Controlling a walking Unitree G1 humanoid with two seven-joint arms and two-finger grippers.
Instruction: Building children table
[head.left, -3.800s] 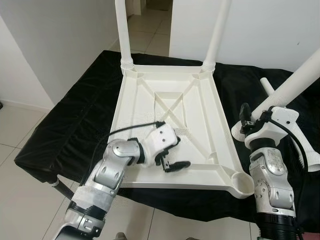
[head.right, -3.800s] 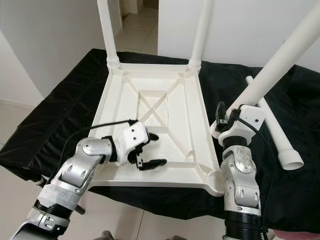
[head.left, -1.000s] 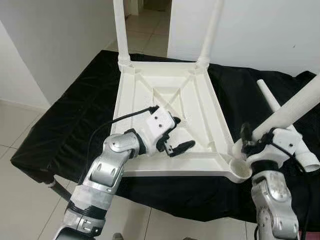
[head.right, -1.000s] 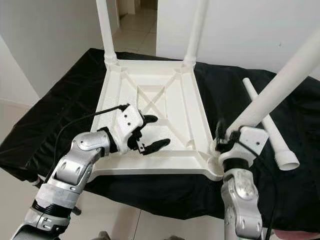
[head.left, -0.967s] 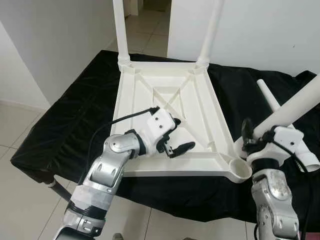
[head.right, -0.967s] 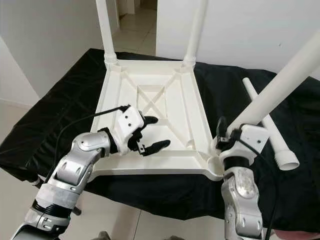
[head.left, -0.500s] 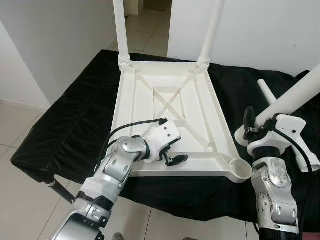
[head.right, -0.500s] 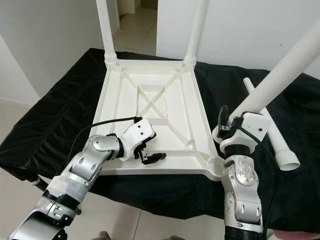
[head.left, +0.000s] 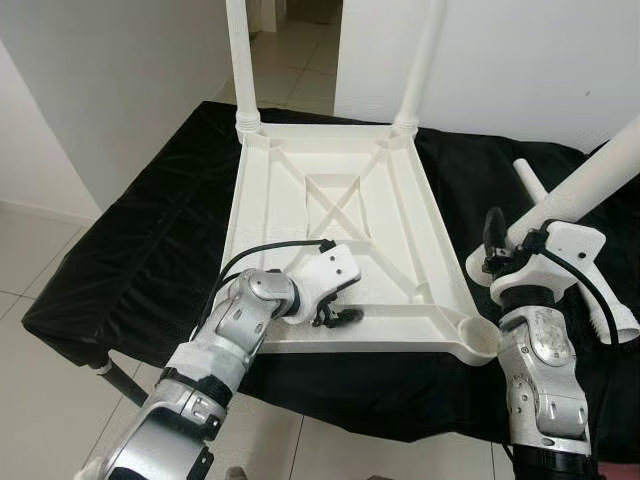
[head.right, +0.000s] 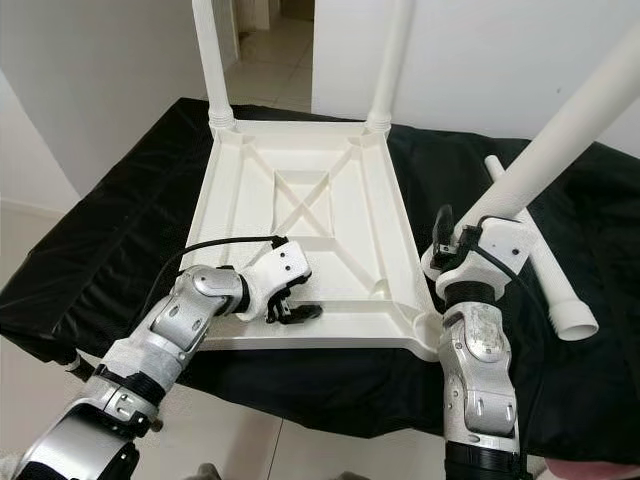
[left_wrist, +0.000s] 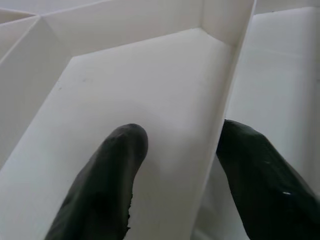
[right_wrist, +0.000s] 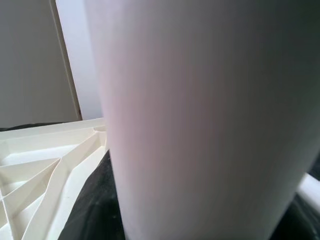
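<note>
The upturned tabletop (head.left: 340, 220) lies on the black worktop (head.left: 150, 230) with two legs (head.left: 240, 60) fitted. Left gripper (head.left: 335, 316) fingers straddle its near rib, narrowly apart. Right gripper (head.left: 510, 250) grips the third leg (head.left: 590, 185) above the empty near corner socket (head.left: 480, 340); a fourth leg (head.left: 560, 235) lies beside the tabletop.
</note>
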